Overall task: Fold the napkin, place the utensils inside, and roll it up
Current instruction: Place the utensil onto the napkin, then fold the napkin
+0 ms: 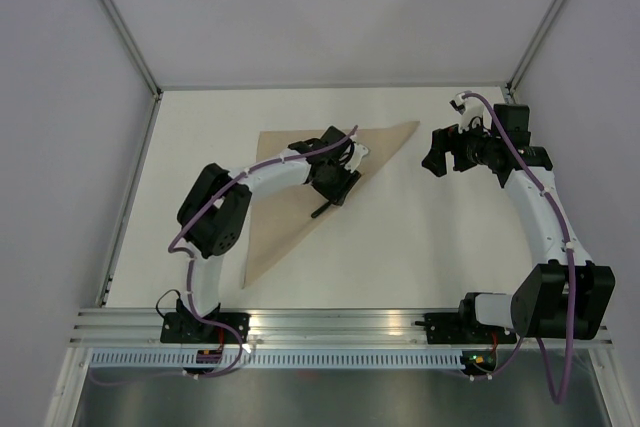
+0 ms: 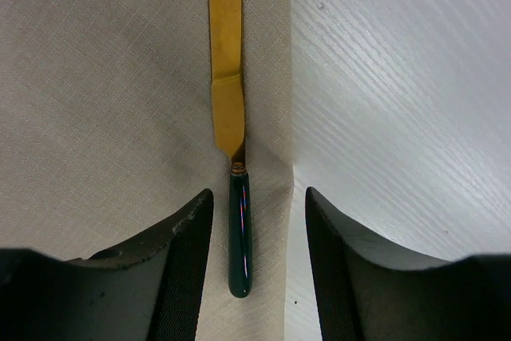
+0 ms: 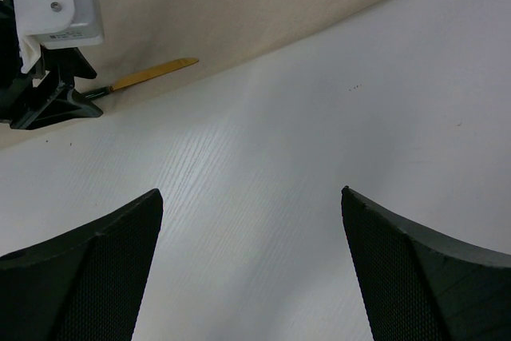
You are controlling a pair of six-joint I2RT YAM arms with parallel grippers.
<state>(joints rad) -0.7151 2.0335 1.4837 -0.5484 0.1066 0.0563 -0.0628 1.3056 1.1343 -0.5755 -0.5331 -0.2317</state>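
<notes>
Two jaws, parted, and nothing pinched between them: the left tool (image 2: 257, 193) hovered low with a clear gap on either side of the handle, so it held nothing. Right there under it lay the utensil (image 2: 227, 109), a slim knife with a flat, golden-orange blade of dull metallic sheen and a rounded, glossy dark green handle. It rested on the napkin (image 2: 104, 101), just inside the cloth's long edge and running along it. The napkin was matte beige fabric with a fine visible weave, and it lay flat as a big triangle, which read as the fold done. One utensil was on the cloth, so the placing looked at least begun; no other utensil showed anywhere. Rolling was not yet done, with no curl or tube in the fabric at all. Beyond the edge came the table (image 2: 399, 117), white with a faint wood-grain ripple. Off to the side, well apart from the cloth, the right tool (image 3: 250, 191) hung above bare table with its dark, mesh-textured jaws spread wide and empty. By my call, the roll-up was the main job left.
</notes>
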